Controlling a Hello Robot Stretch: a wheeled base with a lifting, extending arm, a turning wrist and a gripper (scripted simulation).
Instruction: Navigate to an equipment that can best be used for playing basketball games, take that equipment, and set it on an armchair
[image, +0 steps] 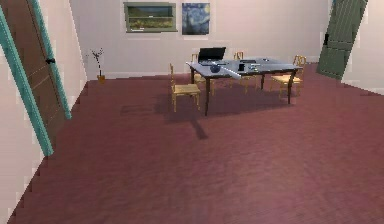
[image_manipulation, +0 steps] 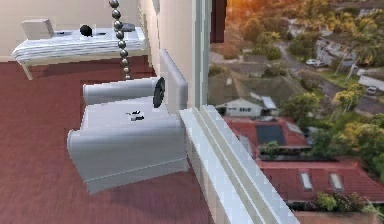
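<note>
I read this as the search step: nothing I can call a basketball has been found, so the fetch has not begun. The dark red floor (image: 200, 160) fills most of the forward view, bare and open for driving. In the arm side view a tall window (image_manipulation: 300, 100) onto rooftops and trees takes the right half of the frame, and a grey upholstered armchair (image_manipulation: 125, 135) sits at centre left, just beside its pale sill (image_manipulation: 225, 150); that is my drop-off place, already close at hand. In the upper middle of the forward view a dark rectangular table (image: 262, 72) stands near the far wall, with a brown door in a teal frame (image: 35, 75) at the left edge and a green door (image: 342, 35) at upper right. A white bed-like piece of furniture (image_manipulation: 60, 45) sits in the upper left of the arm side view. Smaller things are two framed paintings (image: 150, 16), several wooden chairs (image: 184, 90), an open black laptop (image: 211, 54) and a small dark round blob (image_manipulation: 87, 30) on the white furniture, too small to name. Where the ball lies I cannot tell, so I cannot place it against the claw, nor can I tell the claw's state. The next move calls for turning the base and scanning the rest of the room.
</note>
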